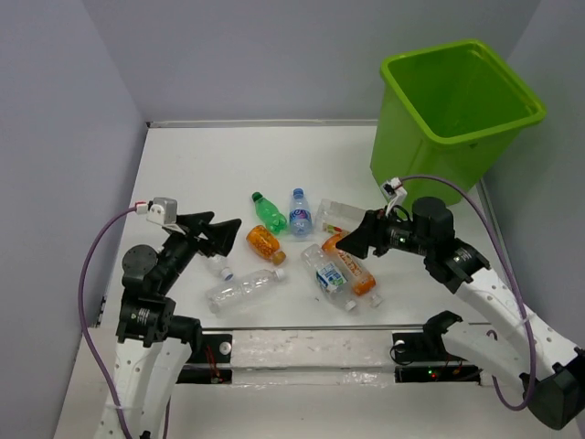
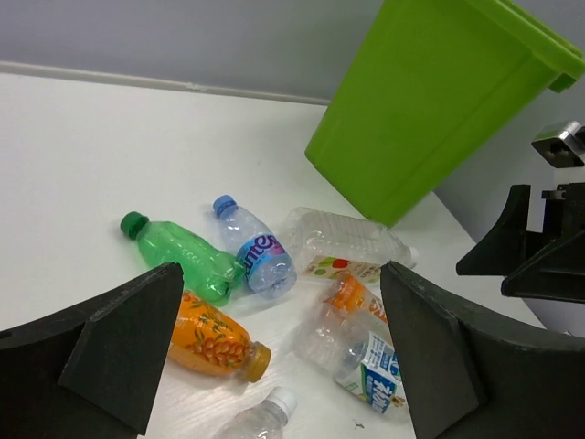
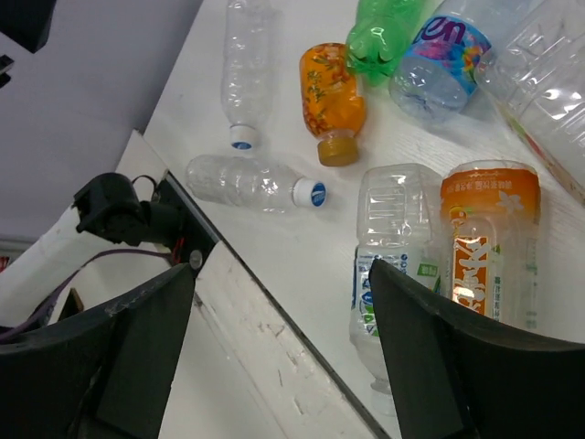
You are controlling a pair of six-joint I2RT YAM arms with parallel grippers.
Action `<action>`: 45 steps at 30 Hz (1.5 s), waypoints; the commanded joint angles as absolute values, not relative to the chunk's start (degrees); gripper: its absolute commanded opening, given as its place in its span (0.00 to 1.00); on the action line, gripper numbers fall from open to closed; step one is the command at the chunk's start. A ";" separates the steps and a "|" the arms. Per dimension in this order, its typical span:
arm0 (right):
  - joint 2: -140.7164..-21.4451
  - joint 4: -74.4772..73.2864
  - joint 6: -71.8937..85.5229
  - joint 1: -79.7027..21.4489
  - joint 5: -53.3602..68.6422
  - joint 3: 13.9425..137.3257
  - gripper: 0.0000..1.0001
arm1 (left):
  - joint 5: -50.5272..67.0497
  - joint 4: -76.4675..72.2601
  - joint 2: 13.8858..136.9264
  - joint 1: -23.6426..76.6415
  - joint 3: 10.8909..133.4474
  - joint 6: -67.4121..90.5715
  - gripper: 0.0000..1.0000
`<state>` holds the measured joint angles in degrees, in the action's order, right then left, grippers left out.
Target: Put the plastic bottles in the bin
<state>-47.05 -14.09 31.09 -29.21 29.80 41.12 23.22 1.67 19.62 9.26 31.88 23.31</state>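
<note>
Top external view: plastic bottles [image 1: 269, 210] lie on their sides, clustered mid-counter [image 1: 201, 165]; none shows inside the bin [image 1: 411, 155], which stands at 1 o'clock of the cluster. The right gripper [image 1: 352, 236] hovers at the cluster's 3 o'clock edge, jaws wide and empty, above the orange-labelled bottle [image 1: 352, 270]. The left gripper [image 1: 226, 220] sits at 9 o'clock, likewise wide and empty.

Assessment: the first pick is in approach. The next move calls for a descent across the bottle's body, keeping clear of the touching clear bottle [image 1: 327, 273] at its 9 o'clock.
</note>
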 commanded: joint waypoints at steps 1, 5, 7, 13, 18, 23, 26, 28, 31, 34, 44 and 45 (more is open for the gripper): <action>-49.56 -12.13 26.46 -32.69 21.98 46.31 0.85 | 21.10 4.39 22.84 8.88 35.15 25.04 0.99; -52.81 -13.18 23.91 -34.97 20.04 48.16 0.88 | 16.28 9.22 25.92 8.88 37.52 28.03 0.99; -55.27 -15.28 21.02 -34.98 17.94 50.43 0.89 | 12.68 13.08 28.64 8.88 39.36 29.87 0.99; -60.81 -17.05 16.00 -35.51 13.10 54.84 0.96 | 5.64 23.02 34.27 8.88 42.36 33.22 0.99; -69.66 -17.05 13.89 -38.04 11.96 60.71 0.97 | -7.17 28.72 34.98 8.88 43.42 35.94 0.99; -83.47 -18.19 10.64 -41.83 6.59 69.94 0.99 | -17.13 30.85 35.42 8.88 42.89 36.56 0.99; -90.59 -19.24 9.49 -43.41 6.33 77.57 0.98 | -18.20 30.33 37.61 8.88 41.67 37.53 0.99; -97.95 -21.52 8.01 -44.82 5.72 82.33 0.98 | -18.89 30.06 39.54 8.88 41.48 37.79 0.99; -104.83 -23.11 6.51 -46.58 2.82 91.03 0.95 | -20.56 28.93 40.52 8.79 41.05 39.72 0.99; -114.49 -24.25 6.15 -46.58 0.27 98.77 0.86 | -20.66 26.12 39.99 8.79 37.98 42.88 0.99; -130.51 -29.00 4.13 -46.58 -5.89 115.31 0.83 | -19.16 18.99 42.01 8.88 30.16 50.71 0.99; -132.34 -28.92 4.13 -46.58 -5.98 115.83 0.82 | -19.51 17.42 42.88 8.88 29.45 51.23 0.99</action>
<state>-129.40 -27.14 5.72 -46.57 -2.79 110.83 -18.02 23.31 41.56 9.23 32.62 47.33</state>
